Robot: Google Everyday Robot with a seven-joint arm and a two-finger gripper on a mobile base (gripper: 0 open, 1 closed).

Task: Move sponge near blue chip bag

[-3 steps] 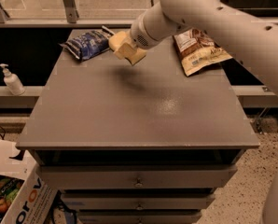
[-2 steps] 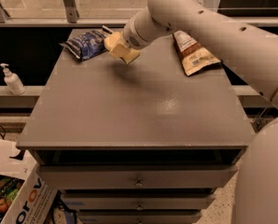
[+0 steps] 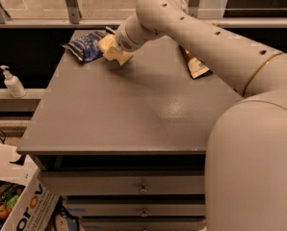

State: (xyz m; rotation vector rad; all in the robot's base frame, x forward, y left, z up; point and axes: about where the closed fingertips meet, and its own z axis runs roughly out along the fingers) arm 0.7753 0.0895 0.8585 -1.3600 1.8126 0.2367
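Looking at the far left of the flat grey table top (image 3: 134, 109), we see the thick, soft, pale yellow sponge (image 3: 119, 57) with wavy sides. Our robot gripper (image 3: 112, 47) pinches it just beside the small crinkly dark blue chip bag (image 3: 84, 44). We cannot tell if sponge and bag touch. Down on the left, a white cardboard box (image 3: 30, 208) with orange letters holds red and green things.

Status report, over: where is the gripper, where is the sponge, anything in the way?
Gripper at far edge of table, jaws shut on sponge. Sponge right beside blue chip bag. Nothing between them.
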